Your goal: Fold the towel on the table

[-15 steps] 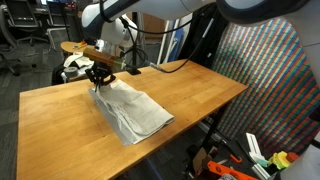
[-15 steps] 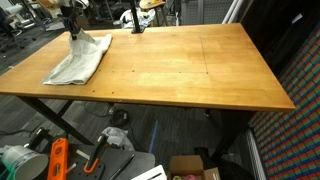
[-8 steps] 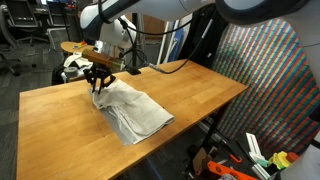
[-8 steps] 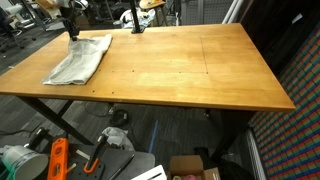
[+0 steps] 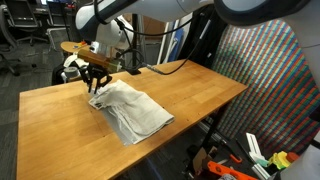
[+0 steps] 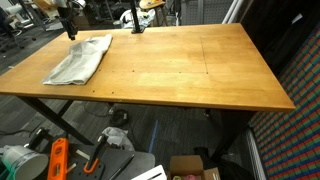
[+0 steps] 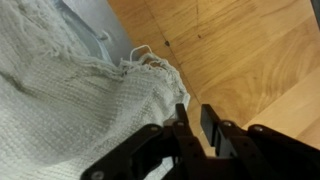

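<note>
The towel (image 5: 132, 110) is a light grey cloth lying folded over itself on the wooden table (image 5: 205, 90), near one end; it also shows in the other exterior view (image 6: 80, 60). In the wrist view the towel (image 7: 70, 90) has a frayed corner right beside the jaws. My gripper (image 5: 96, 84) hangs just above that far corner of the towel (image 6: 70, 32). The gripper (image 7: 193, 112) has its jaws a narrow gap apart, with bare table (image 7: 240, 60) showing between them and no cloth in the gap.
A round wooden stool (image 5: 75, 47) with a white-and-dark fabric bundle stands behind the table's far end. A patterned panel (image 5: 270, 70) rises at one side. Boxes and orange tools (image 6: 60, 160) lie just beyond the table's near edge.
The jaws have parted and let go of the towel corner. The gripper has moved slightly sideways, and the towel has settled, still rumpled.
</note>
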Tool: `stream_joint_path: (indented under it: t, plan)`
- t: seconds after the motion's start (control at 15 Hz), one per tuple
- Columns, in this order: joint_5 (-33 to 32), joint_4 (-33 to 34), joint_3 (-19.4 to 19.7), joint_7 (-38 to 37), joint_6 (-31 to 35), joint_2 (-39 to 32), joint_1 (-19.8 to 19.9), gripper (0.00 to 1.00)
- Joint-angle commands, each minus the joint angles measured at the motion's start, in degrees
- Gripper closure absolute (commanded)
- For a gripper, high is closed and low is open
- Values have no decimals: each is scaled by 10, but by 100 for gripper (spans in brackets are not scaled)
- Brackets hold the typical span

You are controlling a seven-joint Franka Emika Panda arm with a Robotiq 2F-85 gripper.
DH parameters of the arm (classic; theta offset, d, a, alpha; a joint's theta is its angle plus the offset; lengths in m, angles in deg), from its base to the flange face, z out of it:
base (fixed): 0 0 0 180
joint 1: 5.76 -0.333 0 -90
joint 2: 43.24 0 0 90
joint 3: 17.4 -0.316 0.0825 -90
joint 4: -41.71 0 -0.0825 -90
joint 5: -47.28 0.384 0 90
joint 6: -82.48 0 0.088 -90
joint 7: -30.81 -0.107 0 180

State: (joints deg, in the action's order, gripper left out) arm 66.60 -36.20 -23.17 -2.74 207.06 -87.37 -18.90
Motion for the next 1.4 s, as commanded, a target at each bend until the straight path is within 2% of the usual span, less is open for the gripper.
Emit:
stream_joint_path:
  t: [0.0,0.4,0.67,0.93,1.33]
  plan:
    - [-21,10,11,-5,26,1,-12,44]
    - [-108,24,63,-54,63,-5,-38,1]
    - [-175,36,101,-118,62,-17,-60,0]
    - [-244,53,129,-185,29,-35,-81,1]
    - [-277,104,125,-234,-32,-76,-79,0]
